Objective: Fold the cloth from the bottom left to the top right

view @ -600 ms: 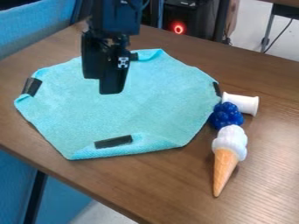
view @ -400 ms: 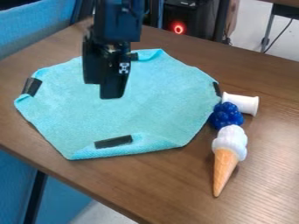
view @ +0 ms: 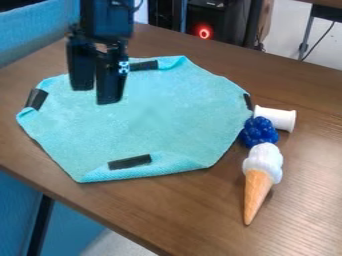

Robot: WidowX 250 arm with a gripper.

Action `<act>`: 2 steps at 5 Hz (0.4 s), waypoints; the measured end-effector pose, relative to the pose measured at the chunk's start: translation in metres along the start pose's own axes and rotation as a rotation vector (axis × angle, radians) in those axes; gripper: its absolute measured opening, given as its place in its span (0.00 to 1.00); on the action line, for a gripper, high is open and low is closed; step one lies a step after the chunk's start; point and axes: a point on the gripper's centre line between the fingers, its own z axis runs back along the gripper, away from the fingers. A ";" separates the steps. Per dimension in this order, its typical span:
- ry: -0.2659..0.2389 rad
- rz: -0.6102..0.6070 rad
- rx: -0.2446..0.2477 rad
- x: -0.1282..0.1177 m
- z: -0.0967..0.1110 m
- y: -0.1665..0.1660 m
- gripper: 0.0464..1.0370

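My black gripper [view: 95,96] hangs above the upper left part of the cloth, its two fingers apart with a narrow gap between them and nothing held. The light blue cloth [view: 153,117] lies spread on the table, its corners turned inward, with black strips at the left, top, right and bottom edges. Part of the cloth's upper left edge is hidden behind the gripper.
A white spool [view: 276,118], a blue berry cluster [view: 258,132] and a toy ice cream cone [view: 258,186] stand in a line along the cloth's right side on the brown table [view: 307,165]. The table's front left edge runs diagonally below the cloth.
The arm has moved left, and my gripper's fingers now show a gap between them. The cloth and the toys have stayed where they were.
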 end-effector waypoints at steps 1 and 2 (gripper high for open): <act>-0.012 0.005 0.001 0.002 0.000 0.000 0.96; -0.144 0.243 -0.002 -0.011 0.003 0.052 0.96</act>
